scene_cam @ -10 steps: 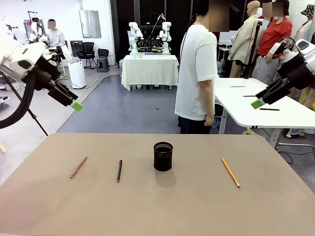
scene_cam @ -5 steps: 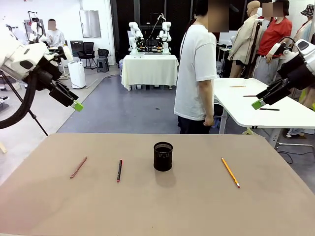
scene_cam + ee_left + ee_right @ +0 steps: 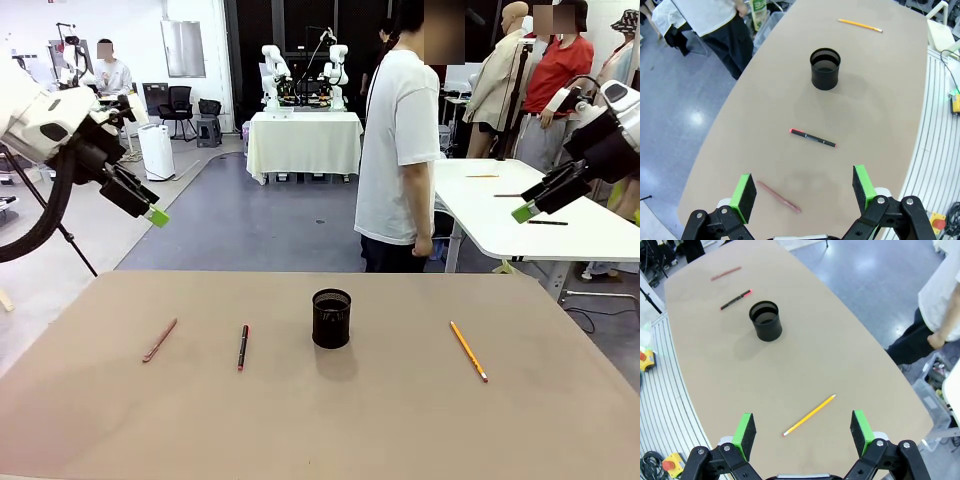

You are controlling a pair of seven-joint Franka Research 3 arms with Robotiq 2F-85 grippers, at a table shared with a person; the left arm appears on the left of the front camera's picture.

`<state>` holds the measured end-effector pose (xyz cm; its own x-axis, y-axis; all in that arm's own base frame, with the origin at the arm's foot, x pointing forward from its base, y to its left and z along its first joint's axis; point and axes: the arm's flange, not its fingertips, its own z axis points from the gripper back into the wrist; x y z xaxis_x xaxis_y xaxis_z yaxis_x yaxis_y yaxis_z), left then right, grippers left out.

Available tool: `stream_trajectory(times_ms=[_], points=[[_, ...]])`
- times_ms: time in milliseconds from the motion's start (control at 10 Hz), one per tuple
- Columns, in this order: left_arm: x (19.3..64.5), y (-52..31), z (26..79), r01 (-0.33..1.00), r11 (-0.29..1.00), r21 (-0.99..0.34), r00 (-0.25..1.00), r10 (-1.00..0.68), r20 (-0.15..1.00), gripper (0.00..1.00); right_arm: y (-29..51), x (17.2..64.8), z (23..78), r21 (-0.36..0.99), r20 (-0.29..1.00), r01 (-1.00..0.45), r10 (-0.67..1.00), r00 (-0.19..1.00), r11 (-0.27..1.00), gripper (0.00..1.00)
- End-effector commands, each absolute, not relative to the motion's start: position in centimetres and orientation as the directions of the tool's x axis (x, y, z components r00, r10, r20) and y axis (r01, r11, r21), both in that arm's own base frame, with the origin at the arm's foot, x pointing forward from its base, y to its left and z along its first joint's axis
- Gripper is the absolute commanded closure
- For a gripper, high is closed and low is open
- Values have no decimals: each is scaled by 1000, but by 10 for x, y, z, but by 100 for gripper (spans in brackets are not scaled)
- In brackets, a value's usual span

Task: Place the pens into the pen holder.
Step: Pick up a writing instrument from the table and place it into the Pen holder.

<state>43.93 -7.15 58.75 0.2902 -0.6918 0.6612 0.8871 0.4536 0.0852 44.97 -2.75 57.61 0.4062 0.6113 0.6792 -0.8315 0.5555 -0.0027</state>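
The black mesh pen holder (image 3: 331,319) stands upright mid-table, also in the wrist views (image 3: 825,68) (image 3: 766,320). Three pens lie flat on the table: a reddish-pink one (image 3: 159,340) (image 3: 778,196) (image 3: 726,273) at the left, a black one with red ends (image 3: 242,347) (image 3: 812,138) (image 3: 736,299) beside it, and an orange-yellow pencil (image 3: 468,351) (image 3: 860,25) (image 3: 809,415) at the right. My left gripper (image 3: 155,213) (image 3: 804,189) hovers open high above the left table edge. High off the right side my right gripper (image 3: 524,211) (image 3: 803,430) hangs open and empty.
A person in a white shirt (image 3: 400,150) stands at the far edge of the tan table (image 3: 320,420), turned away. A white table (image 3: 540,205) with a few small items sits behind at the right.
Neither gripper has moved; nothing on the table has visibly changed.
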Motion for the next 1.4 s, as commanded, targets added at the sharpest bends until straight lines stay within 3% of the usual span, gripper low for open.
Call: stream_trajectory(times_ms=[0, 200, 400, 500, 800, 900, 1100, 1200, 1300], points=[[439, -72, 587, 887, 453, 85, 290, -692, 661, 0, -27, 451, 577, 7, 690, -832, 600, 405, 555, 0], [437, -103, 600, 769, 637, -53, 552, -620, 558, 0, -27, 451, 577, 7, 690, -832, 600, 405, 555, 0], [443, -120, 598, 545, 838, -27, 748, -472, 467, 0, -27, 451, 577, 7, 690, -832, 600, 405, 555, 0], [450, -123, 590, 485, 874, -21, 814, -443, 375, 0, -27, 451, 577, 7, 690, -832, 600, 405, 555, 0], [473, -104, 551, 319, 947, -24, 930, -309, 198, 0, -27, 451, 577, 7, 690, -832, 600, 405, 555, 0], [477, -99, 538, 335, 941, -50, 933, -324, 156, 0, -27, 451, 577, 7, 690, -832, 600, 405, 555, 0], [478, -89, 534, 405, 914, -33, 904, -395, 163, 0, -27, 451, 577, 7, 690, -832, 600, 405, 555, 0], [474, -94, 522, 323, 946, -16, 935, -317, 160, 0, -27, 451, 577, 7, 690, -832, 600, 405, 555, 0], [474, -94, 522, 323, 946, -16, 935, -317, 160, 0, -27, 451, 577, 7, 690, -832, 600, 405, 555, 0]])
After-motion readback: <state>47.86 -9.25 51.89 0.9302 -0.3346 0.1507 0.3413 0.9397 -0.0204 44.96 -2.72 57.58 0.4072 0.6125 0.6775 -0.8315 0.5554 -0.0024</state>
